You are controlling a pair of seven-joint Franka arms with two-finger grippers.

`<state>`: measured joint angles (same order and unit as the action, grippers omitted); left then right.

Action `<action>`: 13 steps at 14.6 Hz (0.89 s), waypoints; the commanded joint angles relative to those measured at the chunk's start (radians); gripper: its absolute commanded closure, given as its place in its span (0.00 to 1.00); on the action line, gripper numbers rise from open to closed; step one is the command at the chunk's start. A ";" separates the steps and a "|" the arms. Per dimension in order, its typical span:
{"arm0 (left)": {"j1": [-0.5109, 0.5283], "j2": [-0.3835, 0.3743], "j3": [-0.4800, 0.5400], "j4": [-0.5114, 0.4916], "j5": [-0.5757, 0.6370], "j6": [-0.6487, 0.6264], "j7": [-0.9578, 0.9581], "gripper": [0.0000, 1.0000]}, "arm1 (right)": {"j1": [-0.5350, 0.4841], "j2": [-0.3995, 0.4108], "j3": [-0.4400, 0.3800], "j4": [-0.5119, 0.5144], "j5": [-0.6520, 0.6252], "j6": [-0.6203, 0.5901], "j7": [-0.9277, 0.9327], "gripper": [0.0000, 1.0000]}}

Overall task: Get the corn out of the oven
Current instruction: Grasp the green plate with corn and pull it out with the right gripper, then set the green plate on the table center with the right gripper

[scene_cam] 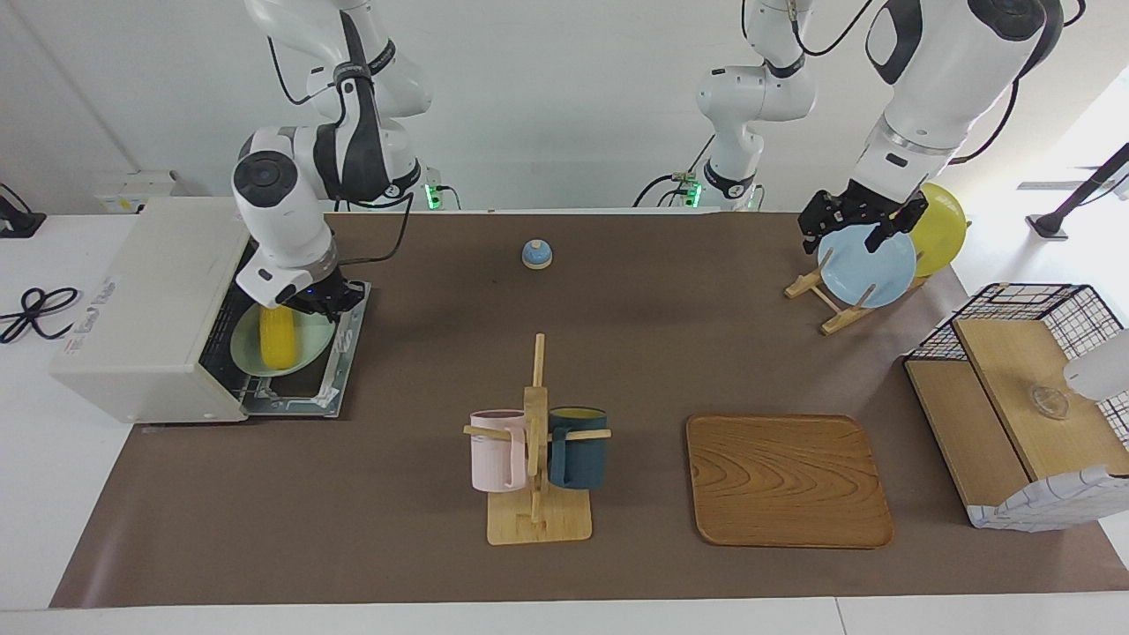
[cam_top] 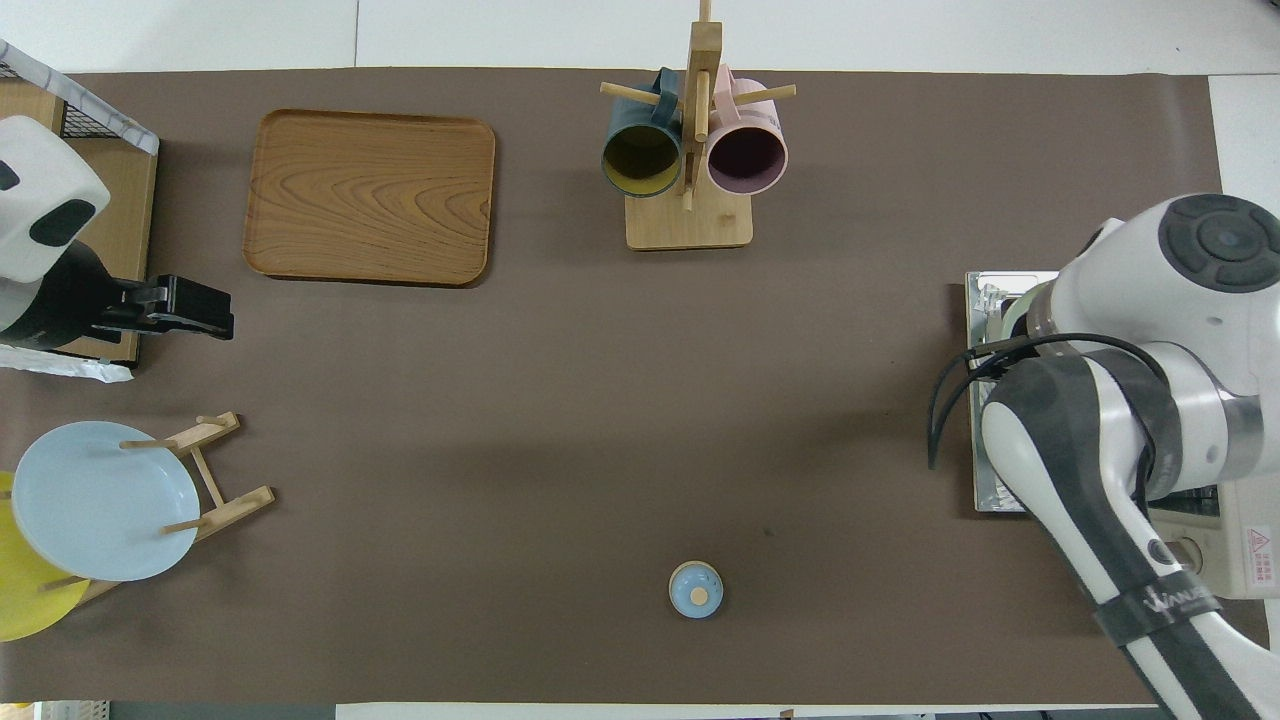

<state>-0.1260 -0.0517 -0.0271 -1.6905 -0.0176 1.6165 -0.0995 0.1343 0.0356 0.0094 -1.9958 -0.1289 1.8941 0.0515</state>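
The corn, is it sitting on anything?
The corn is at the right gripper, over a pale green plate at the oven mouth, above the open door. The overhead view hides it under the arm, and whether its lower end touches the plate cannot be told.

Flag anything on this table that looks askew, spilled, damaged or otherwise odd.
Nothing is spilled or broken. Two mild oddities: the corn is over a green plate that sticks out of the oven over its dropped door, under the right claw. The left claw hangs near the blue plate.
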 commanded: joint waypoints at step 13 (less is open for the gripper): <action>0.000 -0.014 0.006 -0.009 -0.002 0.002 -0.003 0.00 | 0.521 0.478 0.012 0.439 0.129 0.095 0.804 1.00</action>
<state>-0.1258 -0.0517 -0.0261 -1.6905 -0.0176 1.6165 -0.0997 0.6739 0.5430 0.0182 -1.5077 -0.0432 1.9475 0.8429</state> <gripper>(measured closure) 0.000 0.974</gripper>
